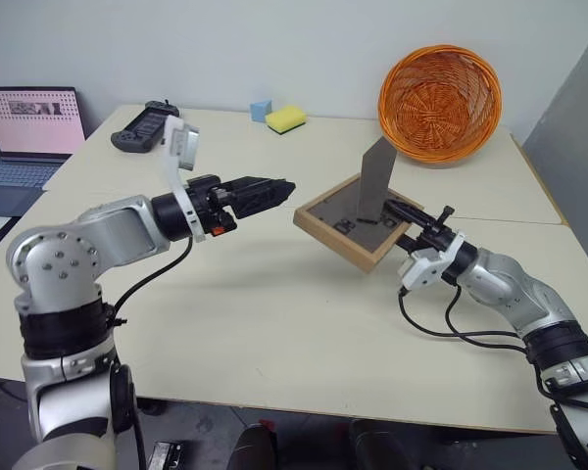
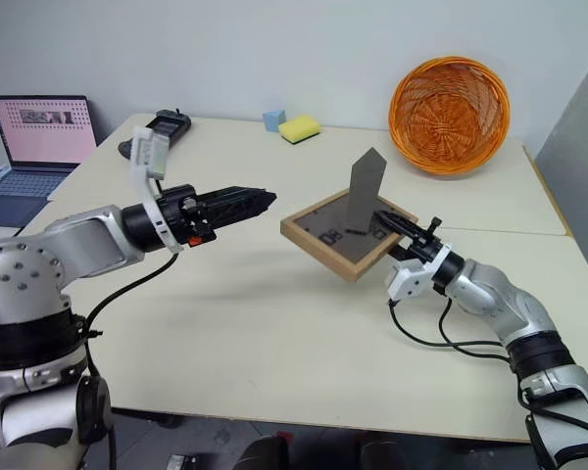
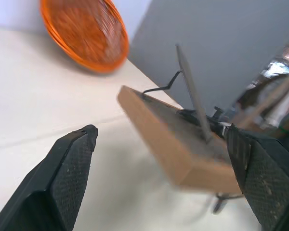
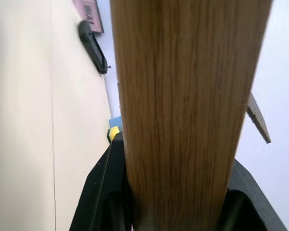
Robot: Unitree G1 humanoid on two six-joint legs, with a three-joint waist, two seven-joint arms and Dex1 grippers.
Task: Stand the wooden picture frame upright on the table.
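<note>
The right pincer (image 1: 404, 217) clamps one edge of the frame (image 1: 348, 223), holding it tilted above the table (image 1: 274, 333), back panel up, prop leg (image 1: 375, 176) raised. The left pincer (image 1: 274, 191) hangs level just beside the frame's opposite edge, jaws spread wide, grasping nothing. Behind the frame an orange basket (image 1: 439, 103) stands tipped on its side. A yellow sponge (image 1: 286, 118), a blue block (image 1: 261, 110) and a black controller (image 1: 145, 127) lie at the far edge. A laptop (image 1: 29, 132) stands off to the left.
</note>
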